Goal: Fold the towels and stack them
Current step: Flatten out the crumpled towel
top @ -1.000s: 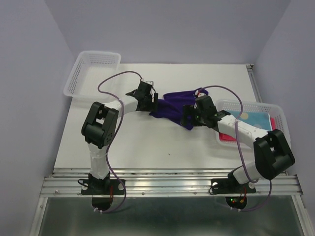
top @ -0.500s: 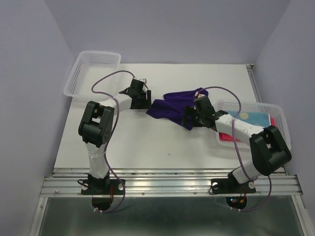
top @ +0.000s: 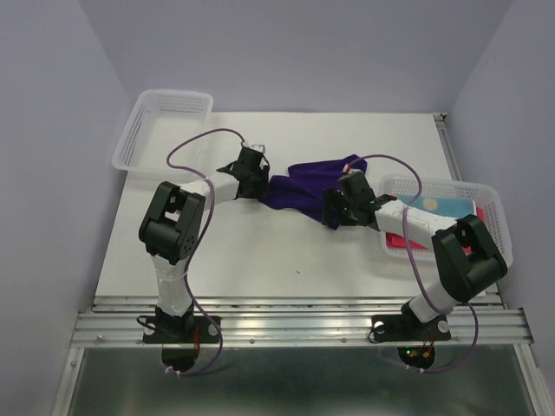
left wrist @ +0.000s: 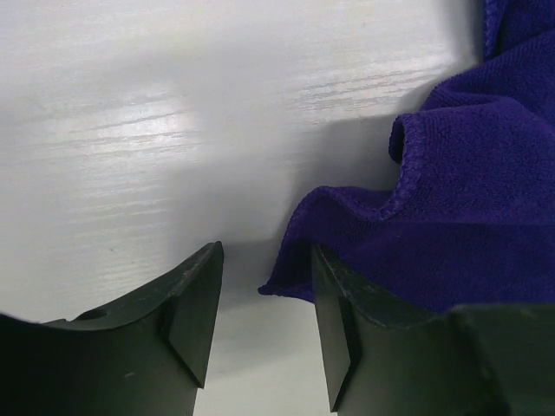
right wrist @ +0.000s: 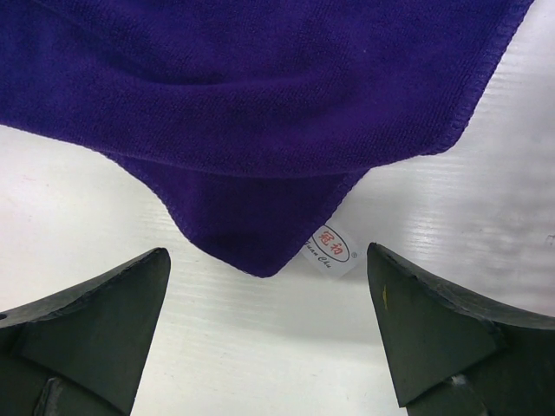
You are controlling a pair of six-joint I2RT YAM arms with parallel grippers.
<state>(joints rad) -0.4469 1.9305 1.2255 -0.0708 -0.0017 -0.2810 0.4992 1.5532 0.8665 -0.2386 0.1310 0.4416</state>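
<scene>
Jaws stand spread on both arms, gripping nothing. Top view: purple towel (top: pixel 303 186) lies crumpled between left gripper (top: pixel 256 169) and right gripper (top: pixel 334 208). Left wrist: one corner sits between half-parted fingers (left wrist: pixel 191 312). Right wrist: the corner with the label (right wrist: pixel 328 251) lies between wide fingers; each pinch should probably bite well past the hem.

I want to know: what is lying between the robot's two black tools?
A crumpled dark purple soft towel lies between the left tool and the right tool; the top view shows it.
</scene>
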